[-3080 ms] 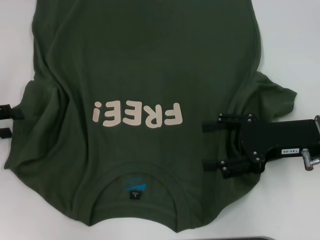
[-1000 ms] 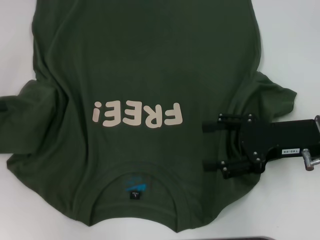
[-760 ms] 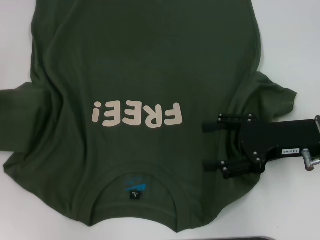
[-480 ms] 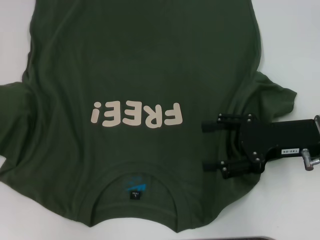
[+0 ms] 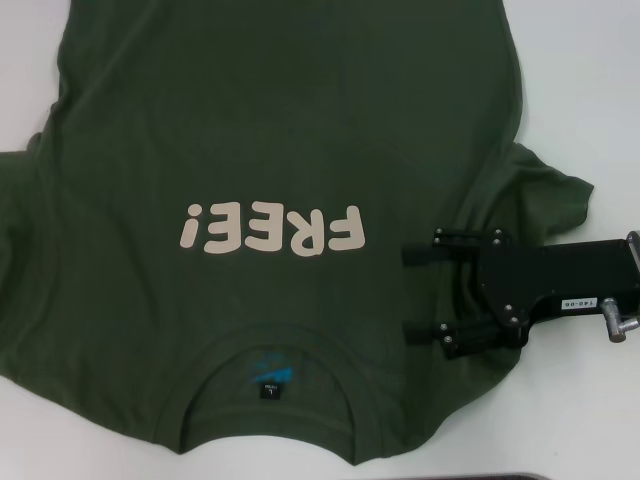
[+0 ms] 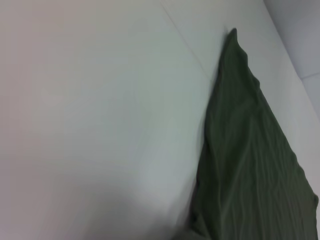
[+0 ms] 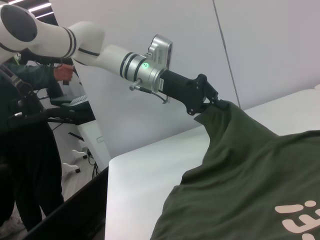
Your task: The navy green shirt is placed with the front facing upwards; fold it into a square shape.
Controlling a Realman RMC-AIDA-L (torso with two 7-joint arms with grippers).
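Big dark olive-green cotton T-shirt [image 5: 280, 130] spread front-up across the white table [image 5: 590, 90], cream "FREE!" lettering [image 5: 270, 228] reading upside down from the head camera, round collar [image 5: 268, 385] with its small blue neck label [image 5: 268, 368] at the near edge. Body of the tee mostly flat, with some soft creases running out toward the sleeves. Black right gripper [image 5: 420, 292] sitting low over the shirt's right shoulder area, just next to the right sleeve [image 5: 545, 195], two fingers [image 5: 425, 255] pointing in toward the lettering and clearly spread apart with nothing between them, only green fabric underneath. Left sleeve side running off the edge of the head view. From the right wrist camera, left gripper [image 7: 216, 103] up in the air off the far side of the table, pinched tight onto the tip of the left sleeve [image 7: 222, 117] and pulling it up into a peak, cloth hanging taut from there down to the tabletop. Left wrist camera only catching a wedge of that green fabric [image 6: 250, 165] against the white surface, own fingers not visible there. Person in dark clothes [image 7: 25, 140] standing in the background beyond the table.
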